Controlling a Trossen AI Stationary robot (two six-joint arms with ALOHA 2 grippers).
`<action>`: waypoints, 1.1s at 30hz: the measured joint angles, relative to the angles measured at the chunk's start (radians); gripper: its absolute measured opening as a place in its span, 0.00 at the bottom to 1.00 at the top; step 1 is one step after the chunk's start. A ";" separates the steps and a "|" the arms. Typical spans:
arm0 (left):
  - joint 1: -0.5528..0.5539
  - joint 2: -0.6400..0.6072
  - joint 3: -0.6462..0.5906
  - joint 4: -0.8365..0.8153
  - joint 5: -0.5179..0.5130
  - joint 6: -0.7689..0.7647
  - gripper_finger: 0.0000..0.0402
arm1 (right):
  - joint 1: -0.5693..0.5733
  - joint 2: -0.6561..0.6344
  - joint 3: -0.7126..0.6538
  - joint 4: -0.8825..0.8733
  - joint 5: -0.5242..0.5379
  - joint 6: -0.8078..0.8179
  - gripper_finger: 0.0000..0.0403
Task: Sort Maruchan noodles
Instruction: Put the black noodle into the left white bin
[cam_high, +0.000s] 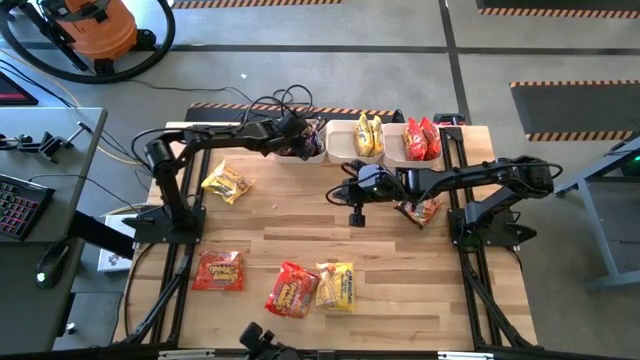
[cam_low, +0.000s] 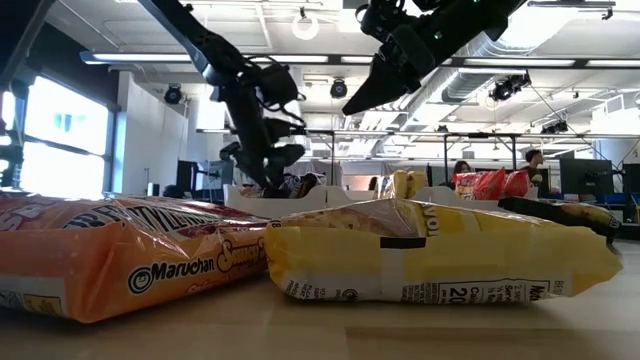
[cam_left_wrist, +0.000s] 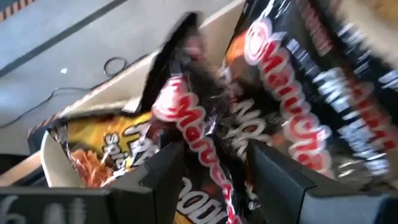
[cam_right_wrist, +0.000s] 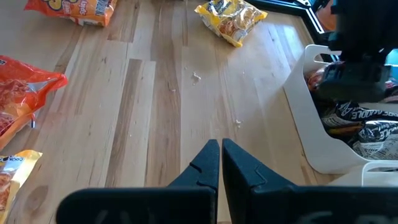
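Note:
My left gripper (cam_high: 300, 140) reaches over the leftmost white bin (cam_high: 318, 152) at the table's far edge and is part open around a dark brown Maruchan packet (cam_left_wrist: 205, 124). More dark packets (cam_right_wrist: 364, 130) lie in that bin. The middle bin holds yellow packets (cam_high: 367, 135), the right bin red ones (cam_high: 422, 138). My right gripper (cam_high: 357, 215) hangs shut above the bare table middle (cam_right_wrist: 221, 152), touching nothing. Loose packets lie flat on the table: a yellow one (cam_high: 227, 183), a red one (cam_high: 218, 270), a red one (cam_high: 290, 290), a yellow one (cam_high: 335, 285) and a reddish one (cam_high: 420, 210). My left gripper has the dark brown packet between its two fingers (cam_left_wrist: 165, 171) at a crumpled stretch of the wrapper (cam_left_wrist: 214, 149). The packet sits over the leftmost bin among other dark packets; whether it hangs clear or rests on them I cannot tell.
The three white bins stand in a row along the far edge. The reddish packet lies under my right arm near its base (cam_high: 490, 215). Bare wood shows in the table's middle (cam_high: 300, 215). Cables lie beyond the far edge (cam_high: 285, 98).

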 joint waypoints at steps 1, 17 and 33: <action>0.002 0.005 -0.001 -0.007 0.000 0.000 0.42 | 0.000 0.000 0.000 0.000 0.000 0.000 0.00; 0.024 -0.046 -0.003 -0.045 0.067 0.172 0.03 | 0.000 0.000 0.000 -0.001 0.000 -0.006 0.00; 0.129 -0.172 -0.024 -0.050 0.499 0.029 0.00 | 0.000 0.000 0.000 -0.003 0.000 -0.009 0.00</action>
